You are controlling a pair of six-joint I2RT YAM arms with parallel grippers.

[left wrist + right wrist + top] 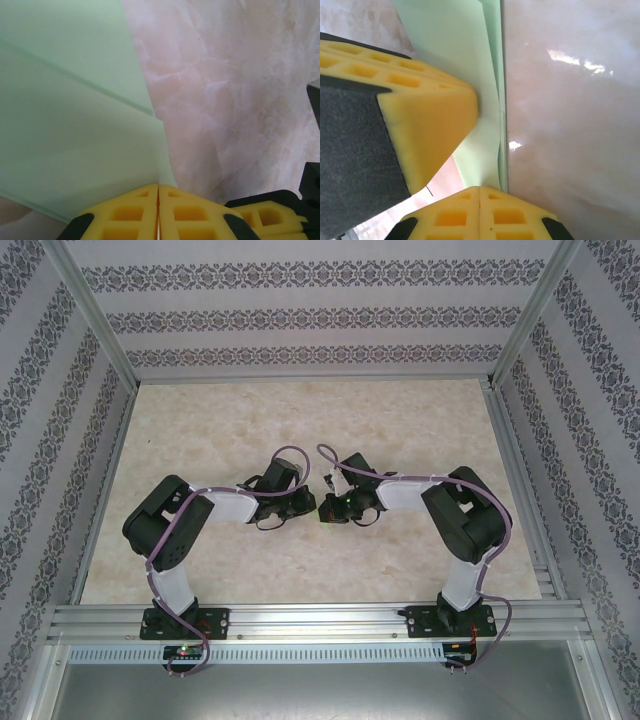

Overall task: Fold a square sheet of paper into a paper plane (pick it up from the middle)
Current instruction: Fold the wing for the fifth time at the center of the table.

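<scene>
Paper (cropped), left end effector pinching

A beige marble-patterned tabletop lay between walls of white wallpaper with grey floral stripes. Silver aluminium posts stood at the corners and a grooved aluminium rail ran along the near edge. A bright glare shone on the glossy surface.

The sheet of paper is held near the middle of the worktop. To the sheet's left is the left end effector, its tips pressed together on the sheet's corner. To the sheet's right is the right end effector, its tips pressed together on an edge. Both arm bases stand well nearer than the sheet, one to each side
</scene>
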